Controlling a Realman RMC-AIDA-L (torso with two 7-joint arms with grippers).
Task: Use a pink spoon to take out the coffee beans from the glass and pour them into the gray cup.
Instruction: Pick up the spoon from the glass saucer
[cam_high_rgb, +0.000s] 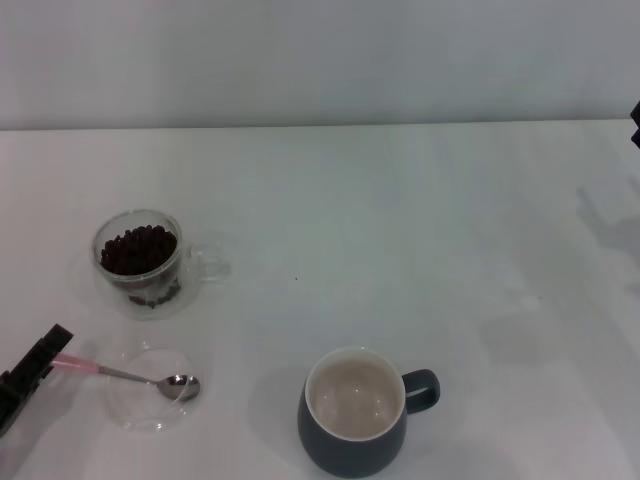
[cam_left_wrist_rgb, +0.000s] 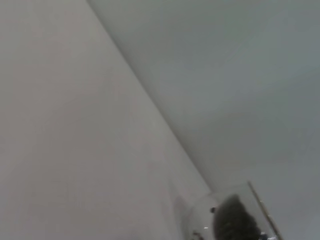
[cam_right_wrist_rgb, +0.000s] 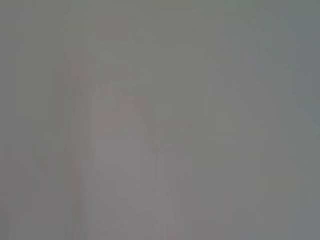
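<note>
Presently, left gripper (cam_high_rgb: 45, 362): black, low at the near left edge of the white table (cam_high_rgb: 420, 220) in the head view, its tips at the pink end of the pink spoon (cam_high_rgb: 130, 375). Grip state: still wide open, just starting to close around the handle end, which is small and partly hidden.

Pink spoon: lies nearly flat, handle toward the left gripper, metal bowl resting inside the right rim of the flat clear glass dish (cam_high_rgb: 150, 400), which sits just beside the gripper. Spoon bowl looks empty.

Glass (cam_high_rgb: 142, 262): upright, farther back from the dish, clear handle pointing toward the robot's right. Coffee beans (cam_high_rgb: 138, 248) fill its inner wall; seen also as a dark blurred mass (cam_left_wrist_rgb: 235, 222) in the left wrist view.

Gray cup (cam_high_rgb: 355, 415): upright at near centre, well apart from the glass and the dish, loop handle toward the robot's right, cream inside with no beans visible.

Right gripper: only a dark sliver (cam_high_rgb: 635, 122) at the far right edge of the head view; grip state cannot be told. Right wrist view shows a blank grey field.
</note>
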